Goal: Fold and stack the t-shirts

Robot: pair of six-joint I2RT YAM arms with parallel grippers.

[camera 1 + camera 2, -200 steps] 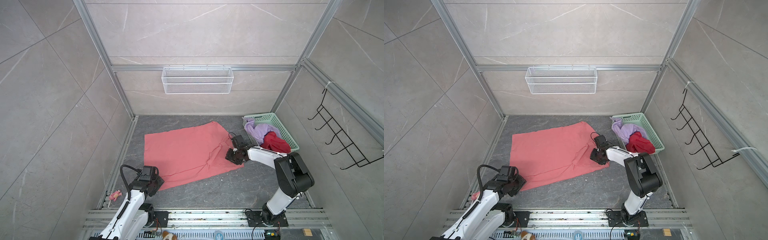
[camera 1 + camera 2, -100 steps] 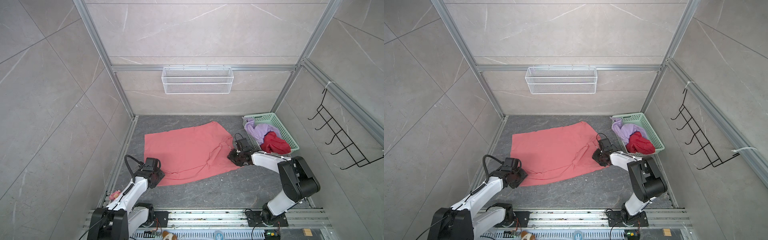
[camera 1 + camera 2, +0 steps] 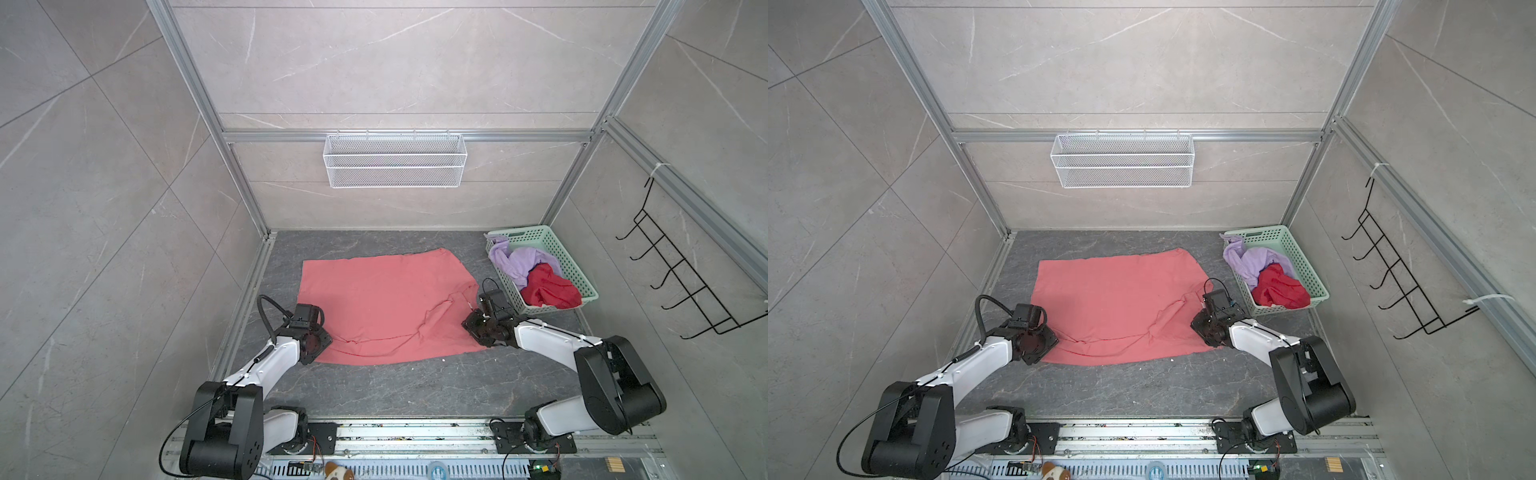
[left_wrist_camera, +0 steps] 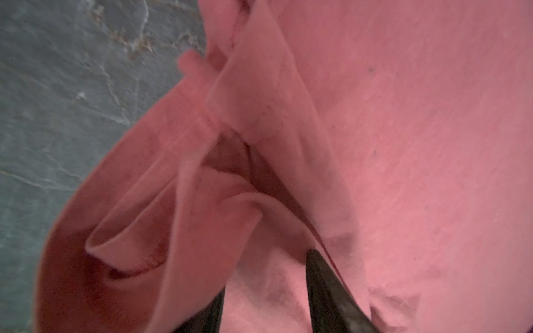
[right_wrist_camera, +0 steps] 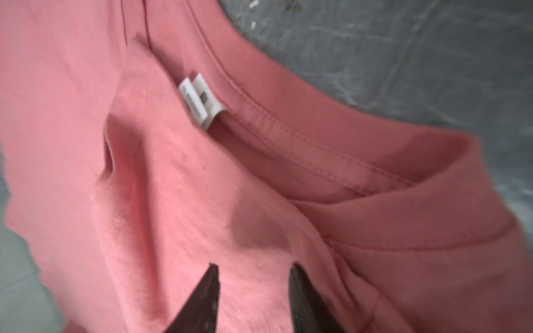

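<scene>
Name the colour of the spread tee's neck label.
The neck label is white with dark print, clearest in the right wrist view.

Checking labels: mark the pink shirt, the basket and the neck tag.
pink shirt [image 3: 382,299], in a top view, cloth middle
basket [image 3: 521,236], in a top view, far wall
neck tag [image 5: 202,101], right wrist view, white face

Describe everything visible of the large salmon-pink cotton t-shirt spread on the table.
The salmon-pink t-shirt looks like soft plain cotton and lies mostly flat on the dark marbled tabletop, rumpled along its near edge. Its stitched round collar and small white neck label show in the right wrist view. The left gripper sits among bunched folds at its near-left corner, the right gripper by the collar, both with jaws apart.
</scene>
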